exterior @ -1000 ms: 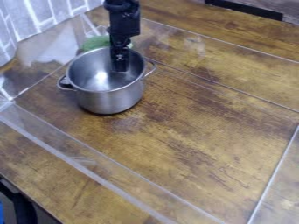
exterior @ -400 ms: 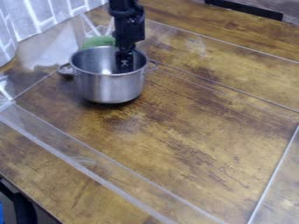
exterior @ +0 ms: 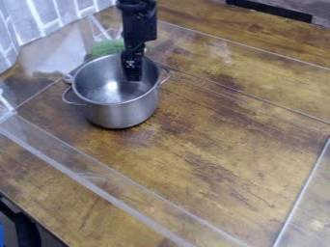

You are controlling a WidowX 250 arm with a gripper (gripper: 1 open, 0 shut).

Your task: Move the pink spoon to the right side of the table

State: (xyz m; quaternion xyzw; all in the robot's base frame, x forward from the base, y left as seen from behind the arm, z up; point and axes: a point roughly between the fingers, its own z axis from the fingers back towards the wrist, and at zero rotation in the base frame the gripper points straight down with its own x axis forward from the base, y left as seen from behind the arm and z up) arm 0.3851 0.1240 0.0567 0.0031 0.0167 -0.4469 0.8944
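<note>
The pink spoon is not visible in this view. It may be hidden inside the steel pot (exterior: 114,96) or behind the gripper. The pot stands on the dark-brown wood-plank table (exterior: 219,145), at its back left. My black gripper (exterior: 131,70) hangs straight down over the pot's far side, with its tip inside the rim. Its fingers look close together, but I cannot tell whether they hold anything.
A green knobbly item (exterior: 106,46) lies just behind the pot. A pale tiled wall (exterior: 39,24) runs along the back left. Clear glossy strips (exterior: 91,164) cross the tabletop. The table's front edge runs along the lower left.
The pot sat a little farther back and right 0.4 s ago; now it is again nearer the front left, as it was 1 s ago. The gripper tip stays inside the pot.
</note>
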